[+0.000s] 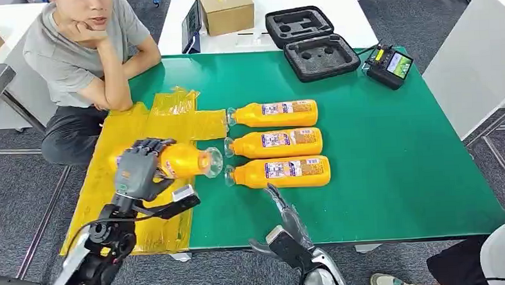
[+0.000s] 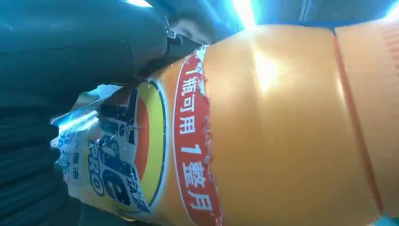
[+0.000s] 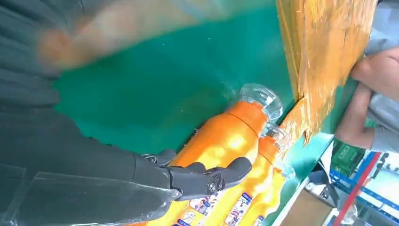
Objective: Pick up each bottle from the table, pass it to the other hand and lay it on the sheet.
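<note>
Left hand (image 1: 137, 173) gripping, right hand (image 1: 288, 219) spread

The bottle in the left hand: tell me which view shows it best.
The head view. It shows the held bottle whole, lying sideways in the left hand over the yellow sheet, clear cap toward the other bottles. The left wrist view shows a close stretch of its label and orange body. The right wrist view gives an orange blur that may be it.
</note>
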`<state>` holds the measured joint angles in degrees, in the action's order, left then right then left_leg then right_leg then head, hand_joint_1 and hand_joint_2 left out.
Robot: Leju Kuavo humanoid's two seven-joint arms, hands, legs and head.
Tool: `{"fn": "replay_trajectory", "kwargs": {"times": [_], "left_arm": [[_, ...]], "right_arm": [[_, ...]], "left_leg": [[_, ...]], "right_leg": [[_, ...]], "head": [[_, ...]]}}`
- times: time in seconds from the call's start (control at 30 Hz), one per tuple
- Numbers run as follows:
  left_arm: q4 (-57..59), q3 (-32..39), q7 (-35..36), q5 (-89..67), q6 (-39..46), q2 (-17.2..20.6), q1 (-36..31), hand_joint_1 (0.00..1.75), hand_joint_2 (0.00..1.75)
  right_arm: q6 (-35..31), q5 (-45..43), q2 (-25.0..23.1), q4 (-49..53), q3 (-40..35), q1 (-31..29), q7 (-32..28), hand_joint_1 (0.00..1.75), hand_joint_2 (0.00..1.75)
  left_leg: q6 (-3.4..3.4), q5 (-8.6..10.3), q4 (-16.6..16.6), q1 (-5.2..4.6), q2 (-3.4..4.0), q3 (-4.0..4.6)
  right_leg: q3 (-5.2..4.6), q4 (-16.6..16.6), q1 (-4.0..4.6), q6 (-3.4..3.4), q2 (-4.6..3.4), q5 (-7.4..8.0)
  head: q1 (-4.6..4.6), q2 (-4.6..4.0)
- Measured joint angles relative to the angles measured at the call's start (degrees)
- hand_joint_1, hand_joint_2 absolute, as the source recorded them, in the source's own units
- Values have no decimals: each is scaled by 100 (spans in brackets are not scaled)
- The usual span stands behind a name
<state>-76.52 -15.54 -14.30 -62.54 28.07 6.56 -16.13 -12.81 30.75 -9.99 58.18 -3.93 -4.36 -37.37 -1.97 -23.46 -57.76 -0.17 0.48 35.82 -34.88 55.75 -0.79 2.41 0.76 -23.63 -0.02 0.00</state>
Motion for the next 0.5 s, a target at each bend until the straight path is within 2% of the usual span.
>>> {"fn": "replay_trajectory", "kwargs": {"times": [0.17, 0.2, 0.27, 0.33, 0.5], "left_arm": [[-188, 134, 436, -917, -510, 193, -9, 175, 175], [-186, 136, 453, -964, -701, 214, -10, 159, 175], [-149, 129, 499, -1158, -958, 260, -16, 171, 175], [-23, 90, 545, -1351, -1134, 293, -46, 175, 175], [511, -102, 656, -1649, -1364, 387, -232, 175, 175]], "right_arm": [[52, -5, -13, -96, 2, -94, -59, 0, 175], [61, -7, -17, -105, 4, -95, -59, 0, 175], [85, -9, -17, -105, 4, -89, -59, 0, 175], [92, -11, -17, -107, 4, -88, -61, 0, 175], [120, -13, -20, -164, 6, -95, -118, 0, 175]], "left_leg": [[1, 1, 0, 0, -1, 0], [1, 1, 0, 0, -2, 0], [1, 1, 0, -1, -2, 0], [1, 0, 0, -3, -2, 0], [1, 1, 0, -2, -1, 0]], "right_leg": [[0, 0, -1, 0, 2, 0], [0, -1, -1, 0, 2, 0], [-2, -1, -2, 0, 2, 0], [-2, -1, -3, 0, 1, 0], [-2, -1, -1, 0, 1, 0]], "head": [[2, 0], [2, 0], [2, 0], [2, 0], [2, 0]]}}
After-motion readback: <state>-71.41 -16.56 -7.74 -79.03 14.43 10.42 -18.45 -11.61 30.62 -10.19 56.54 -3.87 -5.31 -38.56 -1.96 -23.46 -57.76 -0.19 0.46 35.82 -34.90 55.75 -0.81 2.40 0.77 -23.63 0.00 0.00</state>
